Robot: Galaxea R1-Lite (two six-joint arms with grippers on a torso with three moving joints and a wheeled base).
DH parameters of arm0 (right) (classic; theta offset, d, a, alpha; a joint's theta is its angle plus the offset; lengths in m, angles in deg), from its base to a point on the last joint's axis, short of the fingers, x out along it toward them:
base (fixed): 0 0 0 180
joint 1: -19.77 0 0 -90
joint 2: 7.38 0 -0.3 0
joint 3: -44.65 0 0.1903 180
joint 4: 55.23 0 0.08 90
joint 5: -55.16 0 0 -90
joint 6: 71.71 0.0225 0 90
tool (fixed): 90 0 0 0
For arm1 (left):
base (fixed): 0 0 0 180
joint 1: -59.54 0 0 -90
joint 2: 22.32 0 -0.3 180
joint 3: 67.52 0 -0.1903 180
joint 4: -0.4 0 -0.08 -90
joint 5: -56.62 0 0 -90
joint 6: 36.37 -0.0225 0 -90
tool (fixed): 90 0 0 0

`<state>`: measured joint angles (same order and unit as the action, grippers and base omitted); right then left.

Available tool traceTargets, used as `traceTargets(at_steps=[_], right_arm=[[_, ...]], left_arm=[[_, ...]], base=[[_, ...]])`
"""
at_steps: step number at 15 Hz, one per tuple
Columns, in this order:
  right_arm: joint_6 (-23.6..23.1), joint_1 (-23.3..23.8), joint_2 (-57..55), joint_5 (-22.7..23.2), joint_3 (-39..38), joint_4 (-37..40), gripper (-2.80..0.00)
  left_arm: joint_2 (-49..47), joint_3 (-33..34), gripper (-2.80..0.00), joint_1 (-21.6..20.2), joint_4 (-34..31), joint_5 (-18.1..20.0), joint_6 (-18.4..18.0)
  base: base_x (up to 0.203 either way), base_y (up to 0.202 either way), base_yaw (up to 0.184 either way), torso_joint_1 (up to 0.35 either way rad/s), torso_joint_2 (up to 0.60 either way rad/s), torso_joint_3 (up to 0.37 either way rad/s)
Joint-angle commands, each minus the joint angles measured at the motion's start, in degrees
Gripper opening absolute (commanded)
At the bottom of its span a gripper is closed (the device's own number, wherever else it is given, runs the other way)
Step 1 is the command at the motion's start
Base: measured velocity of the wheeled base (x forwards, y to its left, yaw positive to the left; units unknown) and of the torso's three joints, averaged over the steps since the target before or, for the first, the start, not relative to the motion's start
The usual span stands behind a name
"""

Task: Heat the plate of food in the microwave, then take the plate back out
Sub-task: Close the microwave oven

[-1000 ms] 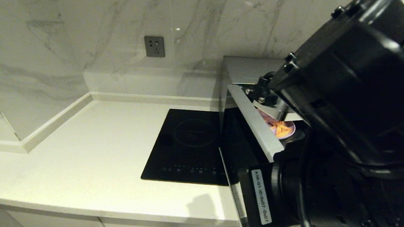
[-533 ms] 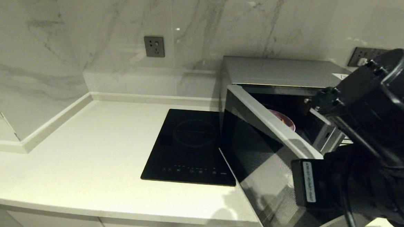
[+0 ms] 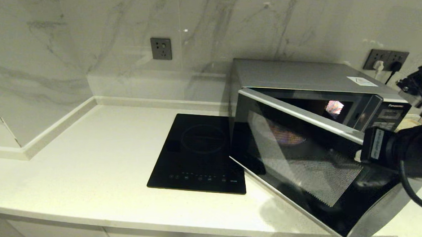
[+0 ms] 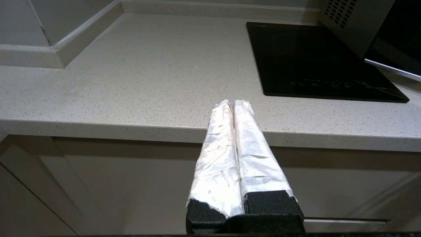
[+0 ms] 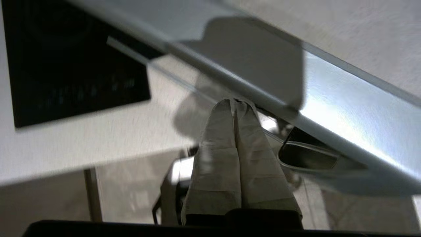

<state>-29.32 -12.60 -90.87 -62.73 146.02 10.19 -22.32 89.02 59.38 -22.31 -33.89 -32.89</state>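
The silver microwave (image 3: 300, 76) stands at the counter's right, its dark glass door (image 3: 302, 170) ajar at a slant. Through the glass the lavender plate of food (image 3: 286, 136) shows dimly inside the cavity. My right arm (image 3: 393, 153) reaches in from the right to the door's free edge. In the right wrist view my right gripper (image 5: 234, 102) is shut and empty, its taped tips against the door's silver edge strip (image 5: 329, 108). My left gripper (image 4: 232, 102) is shut, parked above the counter's front edge, holding nothing.
A flat black induction hob (image 3: 200, 152) lies on the white counter (image 3: 85, 169) just left of the microwave. Wall sockets (image 3: 161, 48) sit on the marble backsplash; a second socket with plugs (image 3: 387, 60) is behind the microwave.
The microwave door has swung from wide open towards the cavity. My right arm has moved right and back with it. The plate now shows only through the glass.
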Motion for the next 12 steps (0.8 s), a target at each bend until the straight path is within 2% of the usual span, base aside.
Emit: traceTargets(at_steps=[1,5,9,12], right_arm=[[0.0,7.8,-1.7,0.0,-0.9,-3.1,-2.8],[-1.6,19.1,-6.8,3.1,-0.9,-10.6,-2.8],[-6.0,29.6,-10.3,11.7,-0.2,-17.3,-2.8],[-8.7,34.2,-11.7,18.4,1.1,-21.3,-2.8]], left_arm=[[0.0,0.0,-2.8,0.0,0.0,0.0,0.0],[0.0,0.0,-2.8,0.0,0.0,0.0,0.0],[0.0,0.0,-2.8,0.0,0.0,0.0,0.0],[0.0,0.0,-2.8,0.0,0.0,0.0,0.0]], base=[[0.0,0.0,0.0,0.0,0.0,0.0],[0.0,0.0,0.0,0.0,0.0,0.0],[0.0,0.0,0.0,0.0,0.0,0.0],[0.0,0.0,0.0,0.0,0.0,0.0]])
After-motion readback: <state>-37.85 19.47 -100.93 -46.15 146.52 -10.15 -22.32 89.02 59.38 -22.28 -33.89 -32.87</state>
